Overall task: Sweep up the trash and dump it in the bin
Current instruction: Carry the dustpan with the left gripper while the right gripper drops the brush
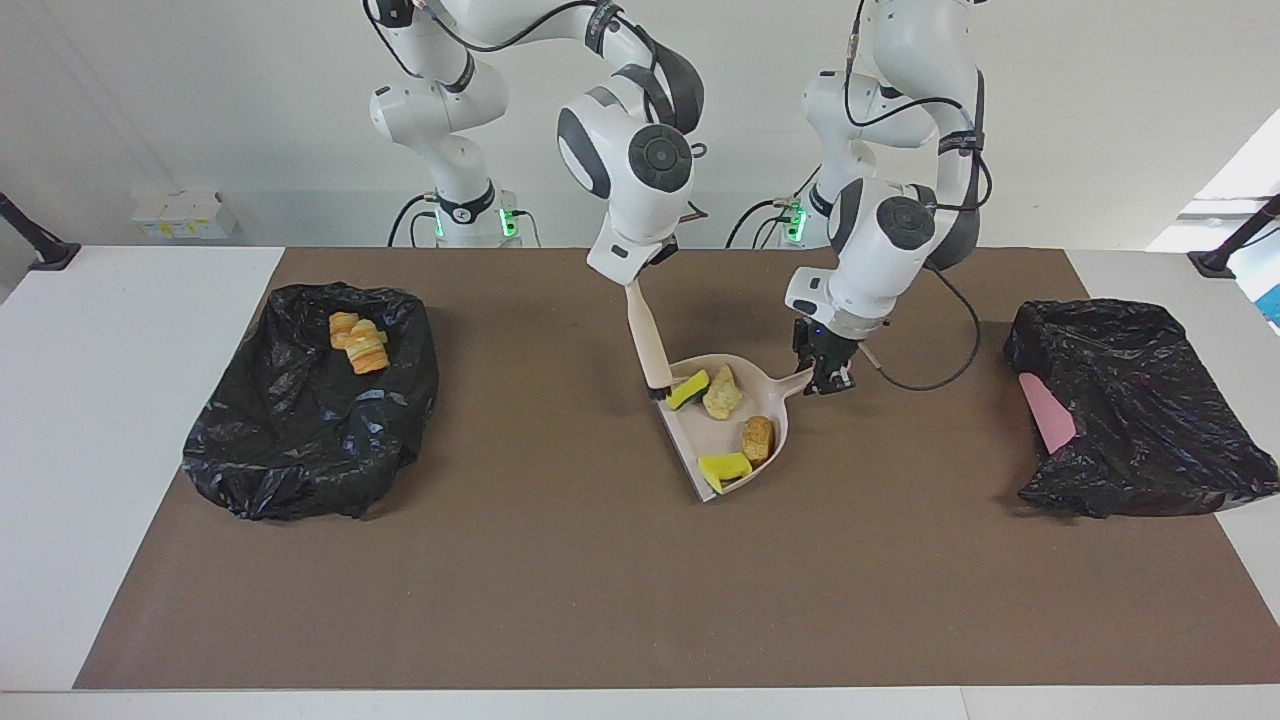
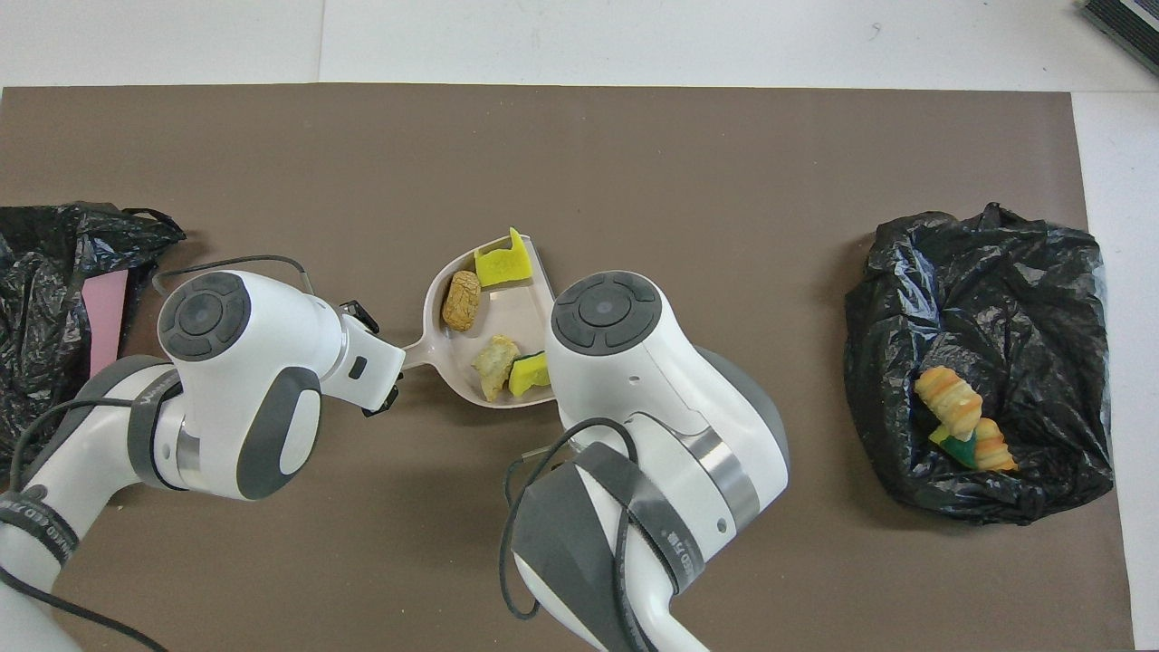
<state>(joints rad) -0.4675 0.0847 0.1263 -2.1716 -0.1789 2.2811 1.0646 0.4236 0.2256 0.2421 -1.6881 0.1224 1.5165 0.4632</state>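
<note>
White wall (image 1: 1080, 120); white table (image 1: 120, 400), brown mat (image 1: 600, 580); bright window (image 1: 1240, 170).

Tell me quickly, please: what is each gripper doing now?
Left gripper: closed on the dustpan handle.
Right gripper: closed on the brush handle.

This is a robotics lab, set up for testing rather than for living or ordinary work. Two white robot arms (image 1: 640, 150) stand on bases with green indicator lights at the robots' edge of a plain white table (image 1: 120, 400), their cables hanging loose around the joints. A brown mat (image 1: 560, 580) covers the table's middle as a marked work area. The wall (image 1: 200, 100) by the robots is bare and pale, with only a small white box (image 1: 185, 215) at its foot. Black clamp mounts (image 1: 35, 245) grip the table's corners at each end. The props are staged: black bin bags (image 1: 300, 430) laid open on the mat and a small dustpan (image 1: 735, 420) holding foam scraps.
</note>
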